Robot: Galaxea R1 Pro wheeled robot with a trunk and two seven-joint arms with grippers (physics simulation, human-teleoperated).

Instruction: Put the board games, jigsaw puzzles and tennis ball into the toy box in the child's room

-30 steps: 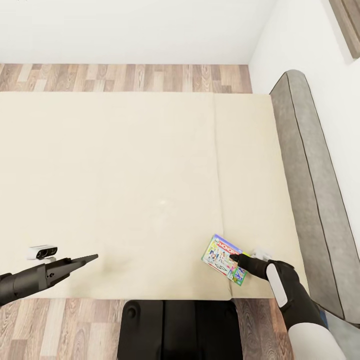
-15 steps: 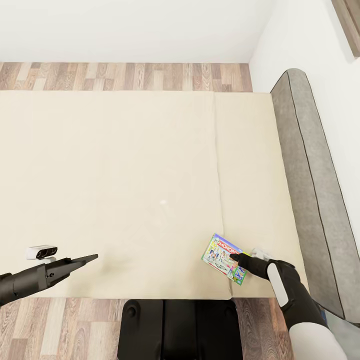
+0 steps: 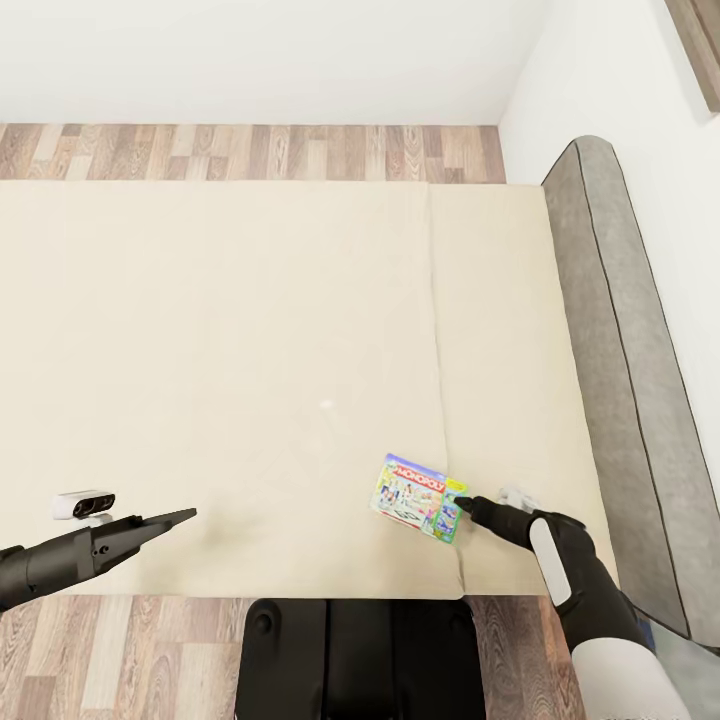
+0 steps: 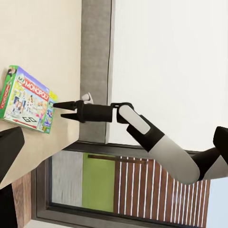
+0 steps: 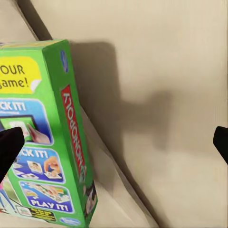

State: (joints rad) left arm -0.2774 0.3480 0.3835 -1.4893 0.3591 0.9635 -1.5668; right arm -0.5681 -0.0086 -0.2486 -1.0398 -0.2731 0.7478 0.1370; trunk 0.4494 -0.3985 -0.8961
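On the beige mattress of the bed (image 3: 250,330), near its front edge, lies one green and white board game (image 3: 413,497) with a red band. It straddles the mattress seam. My right gripper (image 3: 462,505) is open at the game's right-hand edge. In the right wrist view the game (image 5: 42,142) lies partly between the spread fingers, one finger (image 5: 9,147) over its cover and the other out over bare mattress. The left wrist view shows the same game (image 4: 28,99) with the right gripper (image 4: 59,109) at its edge. My left gripper (image 3: 185,517) hovers open and empty over the front left of the bed.
The grey headboard (image 3: 620,330) runs along the right side against a white wall. Wooden floor (image 3: 250,150) lies beyond the bed's far edge and in front of it. My dark base (image 3: 360,660) stands against the front edge of the bed.
The board game has slid left across the mattress seam and turned slightly. My right gripper moved left with it. The left arm has not moved.
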